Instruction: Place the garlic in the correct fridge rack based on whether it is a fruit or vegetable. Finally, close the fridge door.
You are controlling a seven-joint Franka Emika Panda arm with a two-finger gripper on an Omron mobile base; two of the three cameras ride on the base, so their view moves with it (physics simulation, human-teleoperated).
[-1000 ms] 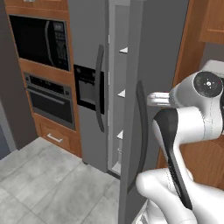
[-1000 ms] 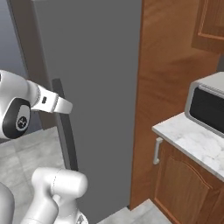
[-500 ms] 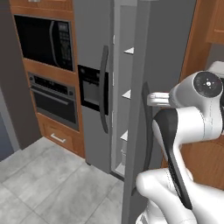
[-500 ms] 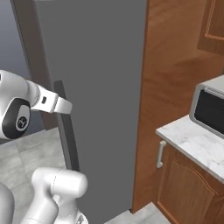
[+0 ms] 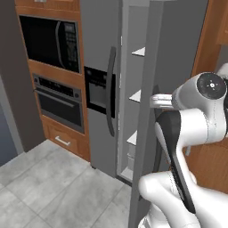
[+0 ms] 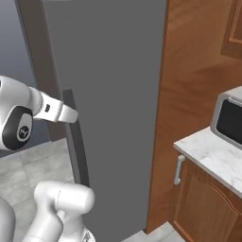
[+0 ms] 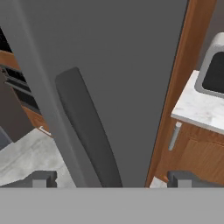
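The tall plain grey fridge door (image 5: 178, 40) stands partly ajar, and white shelf edges (image 5: 136, 95) show in the gap beside it. The same door (image 6: 113, 85) faces me in the right base view, with its long dark handle (image 6: 75, 142). My gripper (image 7: 112, 178) is open close in front of the door (image 7: 127, 57). Its fingertips (image 7: 43, 178) stand wide on either side of the upper part of the handle (image 7: 85, 127), without closing on it. The garlic is out of view.
Left of the gap is the grey door with the black dispenser panel (image 5: 100, 91), then a built-in microwave (image 5: 46, 40) and oven (image 5: 60, 102). Right of the fridge a wooden panel (image 6: 198, 85) meets a marble counter (image 6: 208, 153) carrying a small oven (image 6: 231, 118).
The whole picture has shifted as the base moved. The arm keeps its pose at the door, and the gap into the fridge looks slightly wider.
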